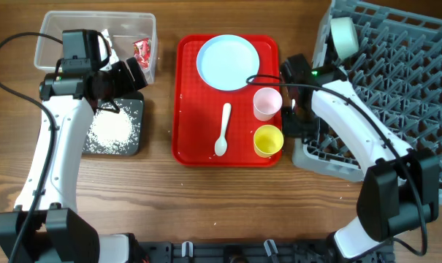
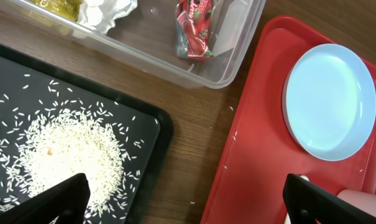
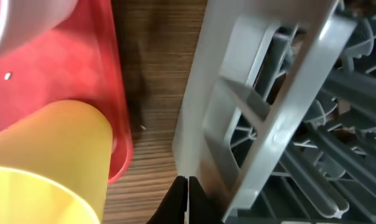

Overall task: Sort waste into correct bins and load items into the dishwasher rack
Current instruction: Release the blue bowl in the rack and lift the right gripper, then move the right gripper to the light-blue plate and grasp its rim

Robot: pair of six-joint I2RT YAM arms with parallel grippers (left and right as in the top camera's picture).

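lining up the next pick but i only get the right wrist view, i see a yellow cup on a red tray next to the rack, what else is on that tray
Observer: A light-blue plate, a pink cup and a white spoon also sit on the red tray.
Operator: anything loaded in the rack
Observer: One bowl stands on edge near the far left corner of the dishwasher rack.
Operator: and where is the left end effector
Observer: The left end effector is open, over the near edge of the clear tub, beside the black tray of rice.
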